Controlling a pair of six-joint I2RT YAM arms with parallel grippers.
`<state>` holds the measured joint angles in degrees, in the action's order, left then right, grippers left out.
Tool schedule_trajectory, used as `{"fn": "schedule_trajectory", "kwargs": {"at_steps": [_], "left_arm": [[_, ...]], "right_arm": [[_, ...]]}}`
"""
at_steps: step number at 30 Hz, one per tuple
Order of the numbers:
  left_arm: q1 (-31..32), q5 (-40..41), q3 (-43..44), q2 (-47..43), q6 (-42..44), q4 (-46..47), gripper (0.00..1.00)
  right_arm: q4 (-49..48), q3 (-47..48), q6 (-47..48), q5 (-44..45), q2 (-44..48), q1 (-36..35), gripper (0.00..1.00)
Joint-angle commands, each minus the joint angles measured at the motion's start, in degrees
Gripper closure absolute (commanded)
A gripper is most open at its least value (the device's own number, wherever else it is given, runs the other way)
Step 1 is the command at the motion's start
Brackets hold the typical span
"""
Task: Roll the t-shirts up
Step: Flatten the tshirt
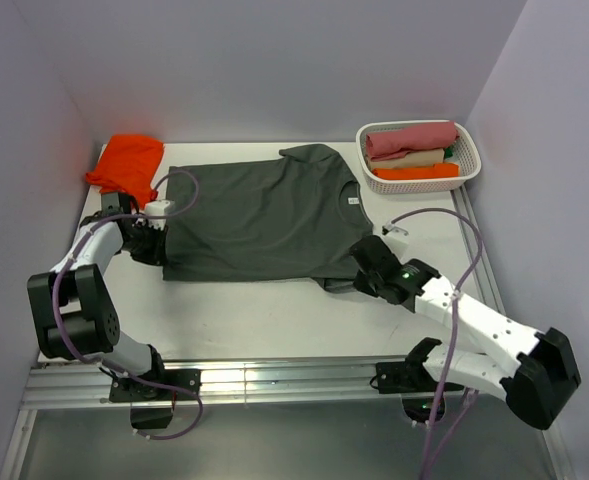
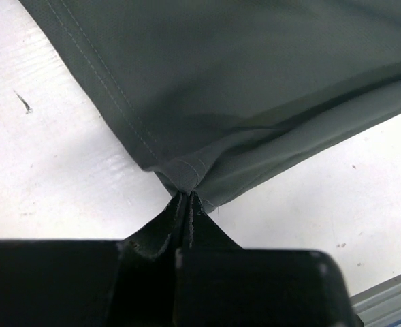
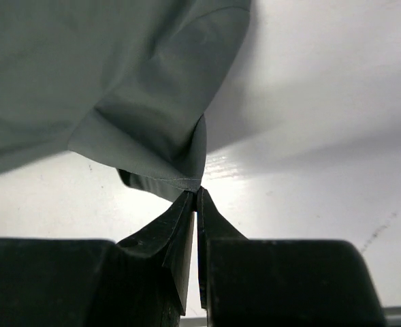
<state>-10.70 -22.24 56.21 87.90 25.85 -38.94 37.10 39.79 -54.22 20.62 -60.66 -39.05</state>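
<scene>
1. Dark grey t-shirt: spread flat on the worktop, collar end toward the basket.
2. Left tool: closed tight on the hem corner farthest from the basket.
3. Right tool: pinched shut on a sleeve edge, nearer the basket.
4. Orange t-shirt: bunched well away from the basket.
5. Risk: both pinches look thin, so uneven lifting could slip the cloth free or skew the roll.

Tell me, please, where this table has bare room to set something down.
Widest: the white strip between the grey t-shirt and the arm bases. A narrower strip lies behind it, between the orange t-shirt and basket. Crowded: its near corners, pinched by the left gripper and right gripper.
</scene>
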Motion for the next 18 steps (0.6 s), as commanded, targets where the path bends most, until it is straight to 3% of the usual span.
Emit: {"fn": "schedule_trajectory", "kwargs": {"at_steps": [1, 6, 8, 9, 13, 16, 18], "left_arm": [[-0.3, -1.9, -1.1, -4.3, 1.9, -1.8, 1.0], [-0.3, -2.1, -2.8, -6.9, 2.8, -3.4, 1.0], [-0.2, -2.3, -3.7, -7.3, 3.2, -3.9, 0.94], [-0.2, -2.3, -4.0, -7.3, 3.4, -4.2, 0.91], [-0.3, -3.0, -6.2, -8.1, 4.6, -5.0, 0.6], [-0.3, -3.8, -7.2, -10.0, 5.0, -6.1, 0.52], [-0.2, -3.7, -7.9, -10.6, 5.3, -6.8, 0.52]], "right_arm": [[6.7, 0.2, -1.4, 3.8, 5.5, 0.8, 0.89], [9.3, -0.7, -1.5, 4.4, 9.9, 1.8, 0.88], [9.7, -0.9, -1.5, 4.3, 10.6, 2.0, 0.88], [9.7, -1.2, -1.3, 3.9, 10.7, 2.0, 0.88], [7.9, -2.5, -1.3, 2.8, 10.8, 2.0, 0.89], [6.2, -3.9, -1.2, 2.1, 10.7, 2.0, 0.9], [5.4, -4.5, -1.1, 1.8, 10.4, 2.1, 0.9]]}}
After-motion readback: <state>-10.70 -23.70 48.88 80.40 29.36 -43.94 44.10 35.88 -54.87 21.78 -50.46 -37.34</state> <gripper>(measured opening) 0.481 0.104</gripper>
